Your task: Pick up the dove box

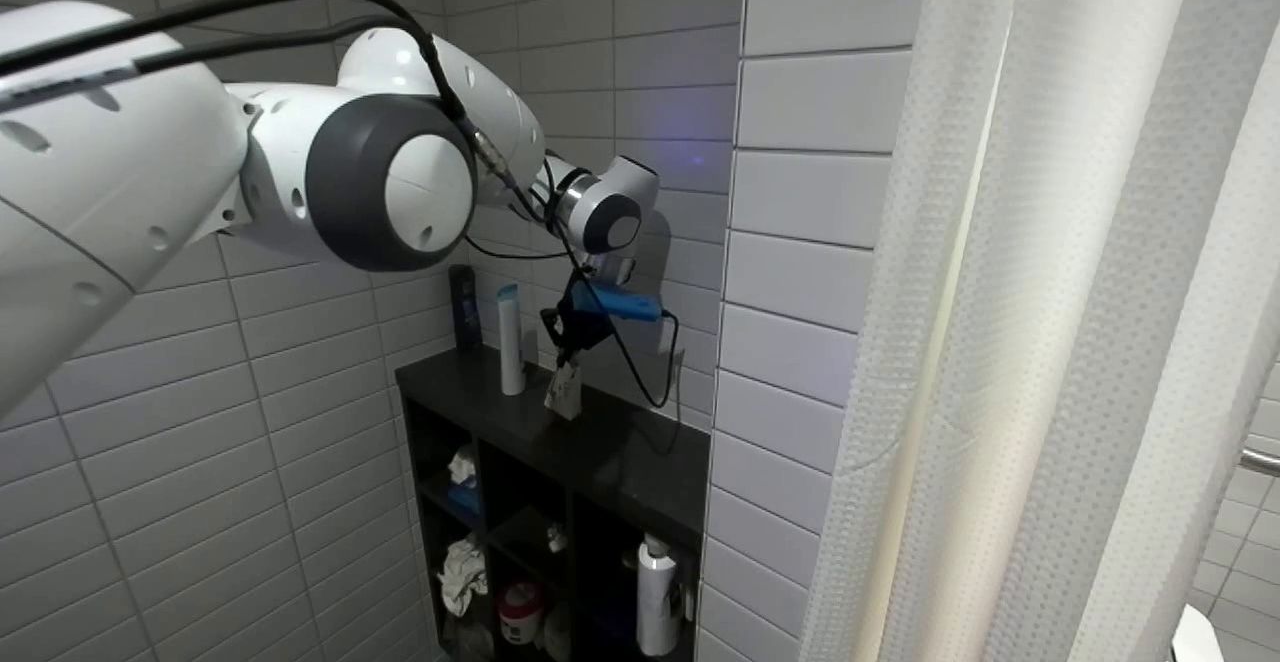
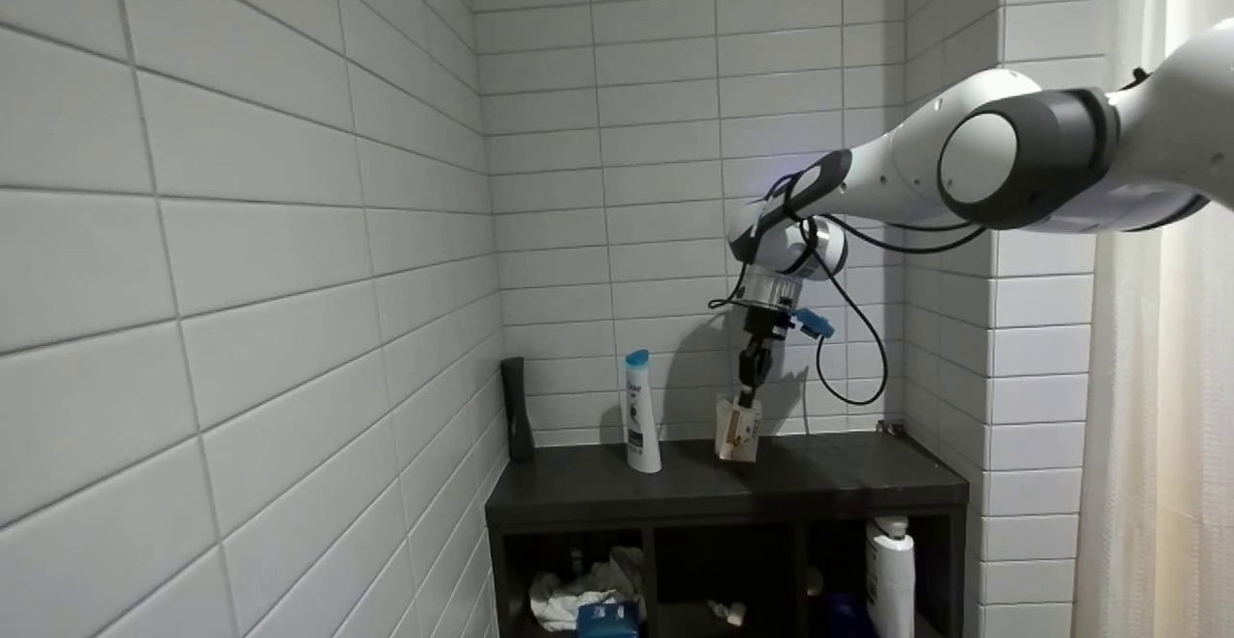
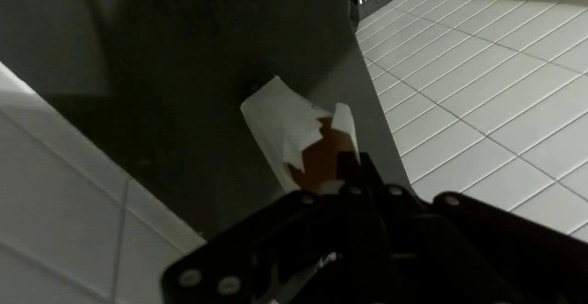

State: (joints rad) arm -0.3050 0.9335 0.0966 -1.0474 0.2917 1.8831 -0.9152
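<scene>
Dove box is in my gripper, pinched tight by its top edge. It tilts over the black shelf, and from far away I can't tell if its bottom touches. In both exterior views I see 1 white bottle with a blue cap near the box and 1 dark bottle farther off.

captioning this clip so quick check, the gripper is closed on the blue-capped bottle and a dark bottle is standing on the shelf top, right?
One thing is wrong: the gripper is closed on the box, not the blue-capped bottle, which stands apart from it in both exterior views. The dark bottle does stand on the shelf top.
</scene>
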